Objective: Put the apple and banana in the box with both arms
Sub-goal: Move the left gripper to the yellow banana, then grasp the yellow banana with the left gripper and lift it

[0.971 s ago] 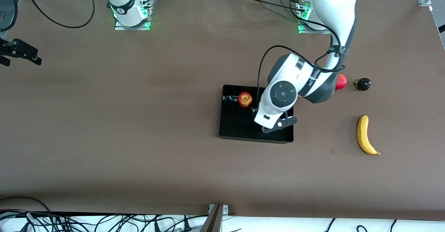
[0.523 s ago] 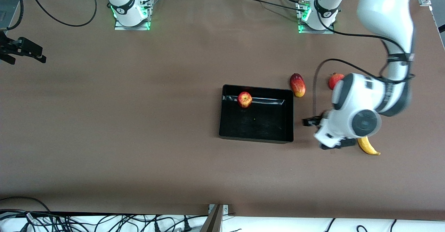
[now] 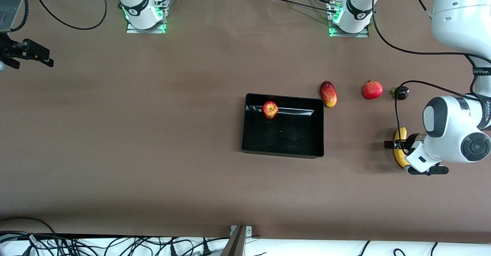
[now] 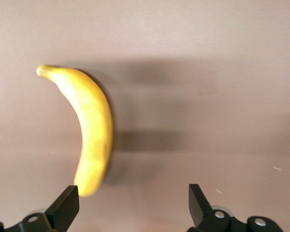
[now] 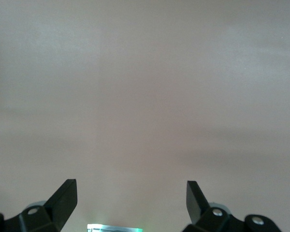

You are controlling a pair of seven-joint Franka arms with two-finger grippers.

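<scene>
Desk (image 3: 153,141): brown. Box (image 3: 253,146) mid-desk, apple (image 3: 270,109) inside. Banana (image 3: 400,146) on desk toward left arm's end. Left gripper (image 4: 133,205) over banana, fingers spread, empty. Right gripper (image 5: 130,203) waits at right arm's end, spread, empty.

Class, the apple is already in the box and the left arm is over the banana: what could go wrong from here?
1. In the left wrist view the banana lies off-centre between the open left gripper's fingers, so closing might clip its end.
2. The apple already sits in the box; a dropped banana might knock it.
</scene>
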